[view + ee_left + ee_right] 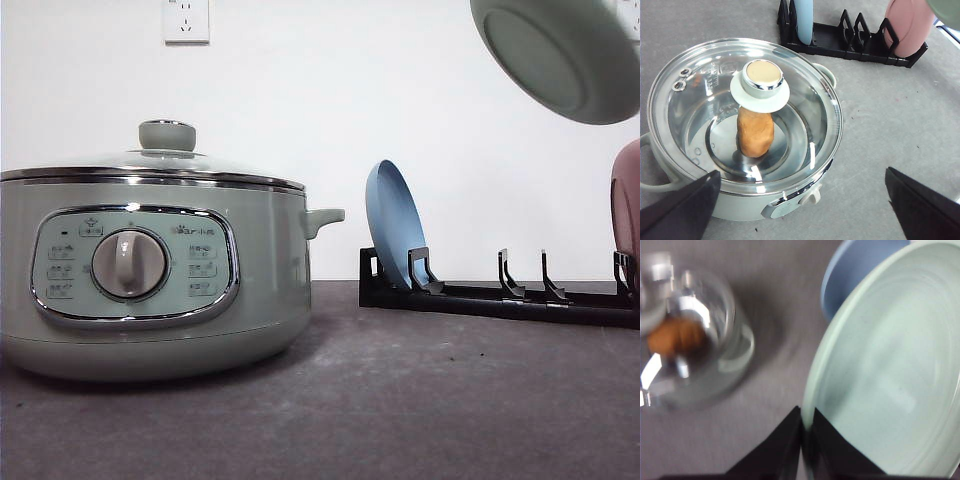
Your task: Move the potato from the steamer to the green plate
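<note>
1. Holding the round pale mint-green plate (pixel 890 375) aloft by its rim, the right gripper (pixel 807 432) has its fingers pinched tight; a thin edge grip risks slipping or tilting.
2. The left gripper (pixel 800 200) hangs wide open, empty, above the sage-green electric steamer (pixel 740 130).
3. The orange-brown potato (pixel 755 132) sits inside, under the glass lid (pixel 805 105); reaching before lifting it would collide.
</note>
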`<move>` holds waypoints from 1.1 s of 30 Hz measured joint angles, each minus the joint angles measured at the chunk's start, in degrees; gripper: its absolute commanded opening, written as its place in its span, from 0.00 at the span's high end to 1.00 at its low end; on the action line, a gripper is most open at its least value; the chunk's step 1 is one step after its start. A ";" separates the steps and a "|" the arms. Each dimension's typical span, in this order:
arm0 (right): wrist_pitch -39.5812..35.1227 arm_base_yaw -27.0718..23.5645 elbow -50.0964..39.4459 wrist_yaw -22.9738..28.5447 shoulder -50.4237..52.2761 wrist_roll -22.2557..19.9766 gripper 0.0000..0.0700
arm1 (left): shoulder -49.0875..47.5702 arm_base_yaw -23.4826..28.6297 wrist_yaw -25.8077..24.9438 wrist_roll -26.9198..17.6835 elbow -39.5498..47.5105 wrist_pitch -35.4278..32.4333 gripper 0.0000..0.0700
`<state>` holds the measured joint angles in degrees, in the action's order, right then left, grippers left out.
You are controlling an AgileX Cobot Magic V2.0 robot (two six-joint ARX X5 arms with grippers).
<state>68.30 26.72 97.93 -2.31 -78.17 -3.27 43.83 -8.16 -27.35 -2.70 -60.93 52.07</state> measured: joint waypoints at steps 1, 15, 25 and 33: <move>0.92 1.72 -0.49 1.59 0.22 -0.25 0.99 | 0.00 0.00 0.00 0.00 0.00 0.00 0.04; -3.66 20.29 -23.70 15.11 1.31 -0.11 0.99 | 0.00 0.00 0.00 0.00 0.00 0.00 0.04; -14.90 28.98 -38.61 17.20 -0.66 1.90 0.99 | 0.00 0.00 0.00 0.00 0.00 0.00 0.04; -20.20 32.61 -41.06 17.34 -7.68 2.27 0.99 | 0.00 0.00 0.00 0.00 0.00 0.00 0.04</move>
<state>48.10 59.34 56.86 15.03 -85.84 -1.00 43.83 -8.16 -27.35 -2.70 -60.93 52.07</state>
